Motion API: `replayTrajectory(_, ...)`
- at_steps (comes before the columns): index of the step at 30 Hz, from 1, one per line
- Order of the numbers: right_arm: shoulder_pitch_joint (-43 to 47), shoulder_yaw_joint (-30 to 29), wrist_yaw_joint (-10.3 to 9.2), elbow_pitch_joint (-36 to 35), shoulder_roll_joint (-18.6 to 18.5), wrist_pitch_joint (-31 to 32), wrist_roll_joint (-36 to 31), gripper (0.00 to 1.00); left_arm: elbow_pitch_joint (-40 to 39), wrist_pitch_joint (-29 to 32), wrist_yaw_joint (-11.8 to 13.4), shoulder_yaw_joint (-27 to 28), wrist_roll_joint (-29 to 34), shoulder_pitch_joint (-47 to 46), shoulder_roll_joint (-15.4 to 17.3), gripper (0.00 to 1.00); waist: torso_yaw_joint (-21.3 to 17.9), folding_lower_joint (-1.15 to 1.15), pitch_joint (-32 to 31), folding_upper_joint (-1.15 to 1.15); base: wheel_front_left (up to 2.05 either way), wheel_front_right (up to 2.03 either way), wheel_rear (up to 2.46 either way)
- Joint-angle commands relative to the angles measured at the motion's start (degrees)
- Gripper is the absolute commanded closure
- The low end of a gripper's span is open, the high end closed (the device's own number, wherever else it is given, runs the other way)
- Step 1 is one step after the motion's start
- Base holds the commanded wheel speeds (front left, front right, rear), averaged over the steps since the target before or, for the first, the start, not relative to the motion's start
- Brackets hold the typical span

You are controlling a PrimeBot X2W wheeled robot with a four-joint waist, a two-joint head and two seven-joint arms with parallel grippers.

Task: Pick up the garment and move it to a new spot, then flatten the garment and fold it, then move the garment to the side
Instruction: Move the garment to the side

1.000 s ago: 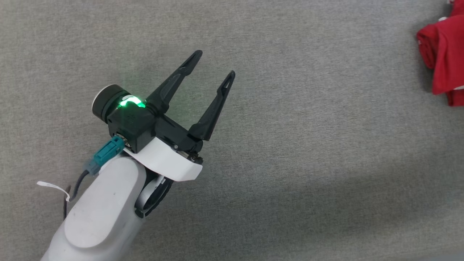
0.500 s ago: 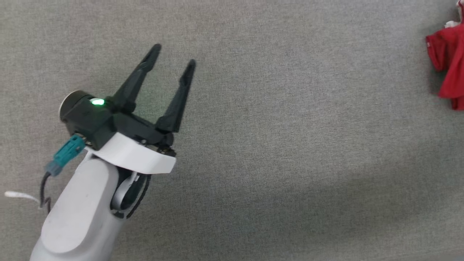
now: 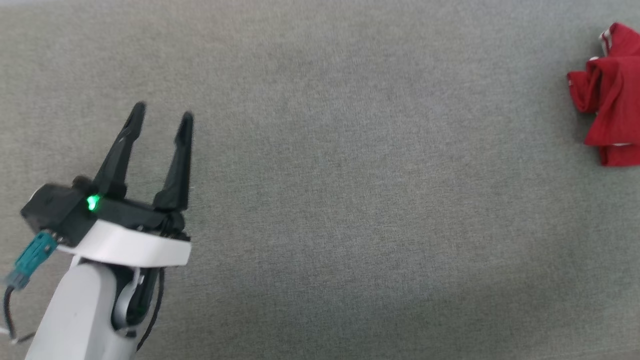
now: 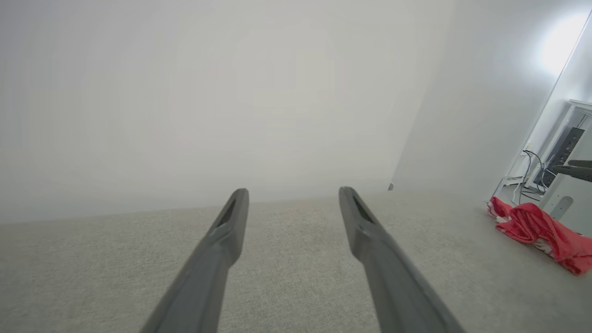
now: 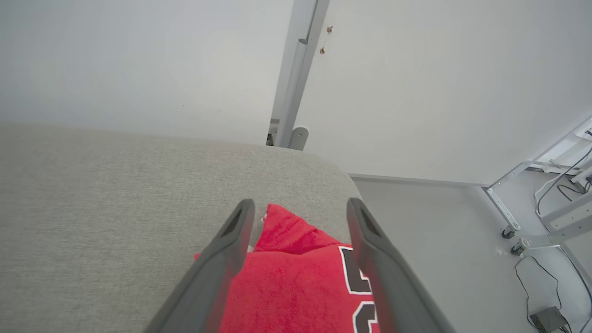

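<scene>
Well over at the far right edge of the head view, the garment (image 3: 612,95) lies crumpled in a red heap on the grey cloth-topped desk (image 3: 350,200), with a sliver of white and striped trim showing at its upper end. The left tool (image 3: 162,111) sits at the lower left of that view, well apart from the garment, its two dark fingers spread and pointing up the picture with nothing but bare grey cloth between them. A green light (image 3: 92,202) glows on the black housing behind the fingers, and a teal connector (image 3: 31,260) with a dark cable hangs off the near left side of the pale forearm. The left wrist view agrees: the left tool (image 4: 293,191) stands wide apart above the desk, facing a plain pale wall, and the garment (image 4: 536,224) lies bunched off to the right near the desk's edge, with cables (image 4: 532,162) and white furniture beyond it. In the right wrist view the right tool (image 5: 300,203) is also spread, and the garment (image 5: 286,277) lies below and between its fingers, close to the desk's rounded corner; whether the fingers touch the cloth cannot be told. Black lettering (image 5: 356,277) outlined in white shows on the red fabric beside the right-hand finger. Beyond the corner stand a pale post (image 5: 296,69) and the floor (image 5: 439,222).
</scene>
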Motion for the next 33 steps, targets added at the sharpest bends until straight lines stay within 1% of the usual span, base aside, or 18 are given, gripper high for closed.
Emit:
replayTrajectory(1,0.93,0.51,-0.27,-0.63,0.34,-0.80,0.07,0.00,-0.19,-0.28,-0.10,0.59,0.29,1.06,0.18,0.00,0.24,0.00,-1.27,0.00,0.00,0.00,0.00)
replayTrajectory(8,6.42,4.51,-0.27,-6.98,1.53,-5.81,3.06,0.00,-0.93,-0.29,-0.10,5.29,1.64,6.62,-1.12,0.00,1.31,0.00,-5.42,0.00,0.00,0.00,0.00)
replayTrajectory(13,11.47,5.33,-0.27,-11.38,3.11,-9.70,4.39,0.00,-1.22,-0.29,-0.10,7.52,2.84,9.77,-2.22,0.00,2.27,0.00,-8.31,0.00,0.00,0.00,0.00)
replayTrajectory(15,13.88,5.73,-0.27,-13.14,4.04,-11.07,3.87,0.00,-1.23,-0.29,-0.10,8.18,3.54,11.02,-2.76,0.00,2.65,0.00,-9.46,0.00,0.00,0.00,0.00)
replayTrajectory(23,24.78,1.69,-0.27,-20.77,8.11,-14.01,0.83,0.00,-1.56,-0.29,-0.10,10.84,5.65,15.90,-4.42,0.00,4.29,0.00,-13.74,0.00,0.00,0.00,0.00)
replayTrajectory(33,39.59,-7.41,-0.28,-31.45,14.09,-14.91,-4.64,0.00,-2.12,-0.29,-0.10,14.48,7.32,22.83,-6.52,0.00,5.91,0.00,-18.93,0.00,0.00,0.00,0.00)
